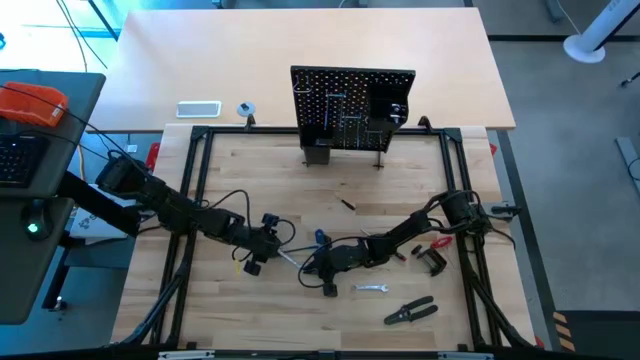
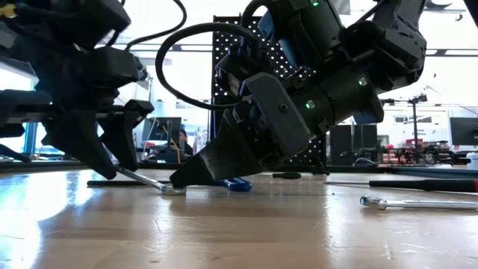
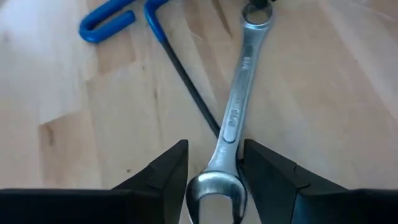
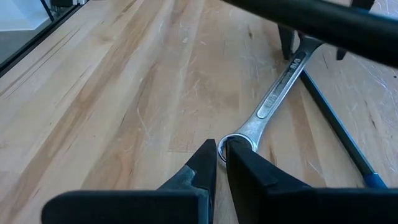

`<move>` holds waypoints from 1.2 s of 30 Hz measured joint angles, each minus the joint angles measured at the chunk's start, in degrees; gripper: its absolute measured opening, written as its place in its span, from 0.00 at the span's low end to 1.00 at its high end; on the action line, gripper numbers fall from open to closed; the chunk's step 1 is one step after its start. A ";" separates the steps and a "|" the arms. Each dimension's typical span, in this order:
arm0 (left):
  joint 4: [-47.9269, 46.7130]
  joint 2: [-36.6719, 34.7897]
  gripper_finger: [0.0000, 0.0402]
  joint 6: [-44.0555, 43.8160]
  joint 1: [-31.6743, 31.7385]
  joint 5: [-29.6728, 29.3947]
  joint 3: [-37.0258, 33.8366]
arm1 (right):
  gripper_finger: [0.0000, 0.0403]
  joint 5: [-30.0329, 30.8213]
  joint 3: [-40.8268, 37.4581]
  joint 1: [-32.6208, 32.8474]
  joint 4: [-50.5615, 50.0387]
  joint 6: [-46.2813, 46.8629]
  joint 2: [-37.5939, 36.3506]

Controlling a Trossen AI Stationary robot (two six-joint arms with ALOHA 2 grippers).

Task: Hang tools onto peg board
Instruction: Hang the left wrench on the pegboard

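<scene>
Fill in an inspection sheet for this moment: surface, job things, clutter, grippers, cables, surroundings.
Surface: wooden table, tools at the middle.
Job things: silver wrench is tilted over the blue-handled key; pliers and small wrench near the front edge; peg board upright at the back.
Clutter: white tray and tape roll behind the frame.
Grippers: left gripper straddles the wrench's open end; right gripper shut, its tips at the wrench's ring end.
Cables: black loops along both arms.
Surroundings: keyboard on the left.
</scene>
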 joint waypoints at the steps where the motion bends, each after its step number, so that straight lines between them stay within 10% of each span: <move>1: -0.27 -0.01 0.37 -0.02 0.42 0.81 0.00 | 0.08 0.00 0.00 0.00 0.01 0.00 0.00; 36: -0.07 -0.86 0.29 2.24 0.93 2.94 -0.02 | 0.21 3.23 -0.13 1.31 -1.14 -1.99 -1.39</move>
